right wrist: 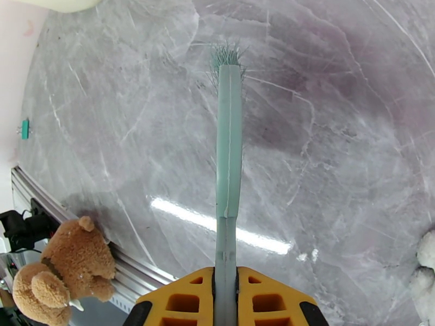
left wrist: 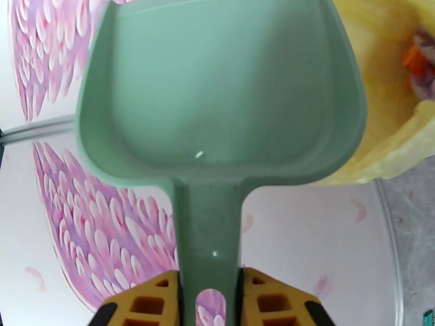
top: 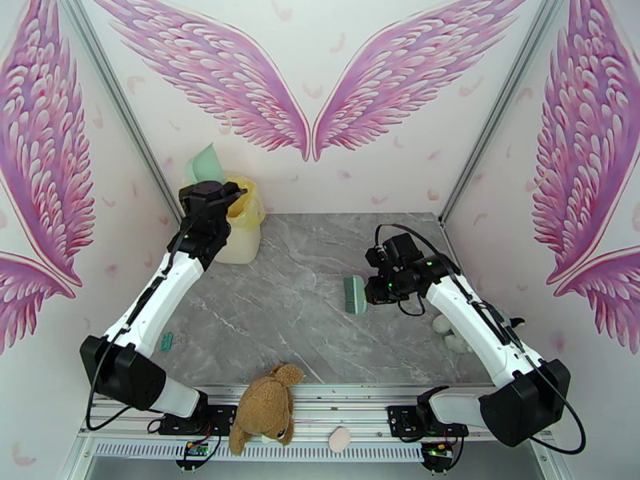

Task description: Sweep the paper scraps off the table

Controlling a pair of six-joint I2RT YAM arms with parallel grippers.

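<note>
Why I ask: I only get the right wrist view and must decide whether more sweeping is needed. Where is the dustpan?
Observer: The left gripper holds the mint-green dustpan by its handle, raised beside the yellow-lined bin in the far left corner.
Operator: Anything in the pan?
Observer: The left wrist view shows it bare; orange and purple paper scraps lie inside the bin's yellow bag.
Operator: How does my brush sit relative to that bin?
Observer: From above, the right gripper holds the brush right of the table centre, well apart from the bin.
</note>
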